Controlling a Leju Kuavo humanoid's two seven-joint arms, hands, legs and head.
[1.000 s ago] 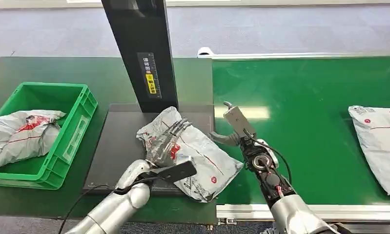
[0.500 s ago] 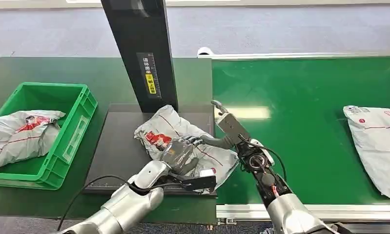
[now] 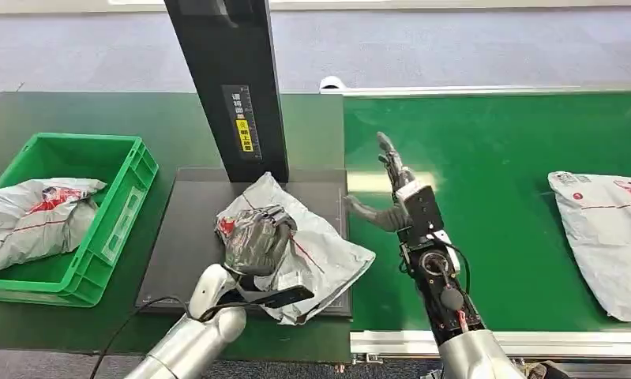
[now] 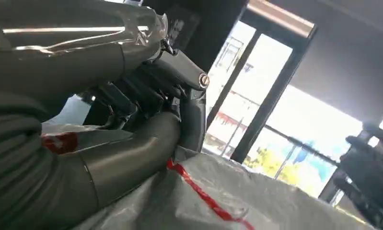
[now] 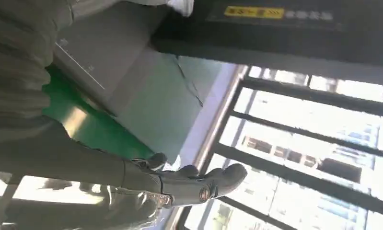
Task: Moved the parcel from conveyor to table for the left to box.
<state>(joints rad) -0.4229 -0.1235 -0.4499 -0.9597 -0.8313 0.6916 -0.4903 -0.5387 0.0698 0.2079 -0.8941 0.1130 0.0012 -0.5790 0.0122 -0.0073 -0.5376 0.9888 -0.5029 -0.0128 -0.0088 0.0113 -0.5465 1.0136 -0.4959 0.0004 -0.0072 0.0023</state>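
Risen off the parcel (image 3: 312, 245), right hand (image 3: 399, 193) hangs open; left hand (image 3: 257, 237) covers its print.

black column (image 3: 231, 87), behind the left hand (image 3: 254, 238): dark label (image 3: 242, 118) with small white characters and a yellow warning patch, too small to read. grey parcel (image 3: 320, 253) under that hand: red printed marks, not legible. no other text can be read.

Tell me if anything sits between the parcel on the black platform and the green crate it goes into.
Nothing visible does. The parcel, gripped by the left hand, has bare black platform between it and the green crate, which already holds another bag.
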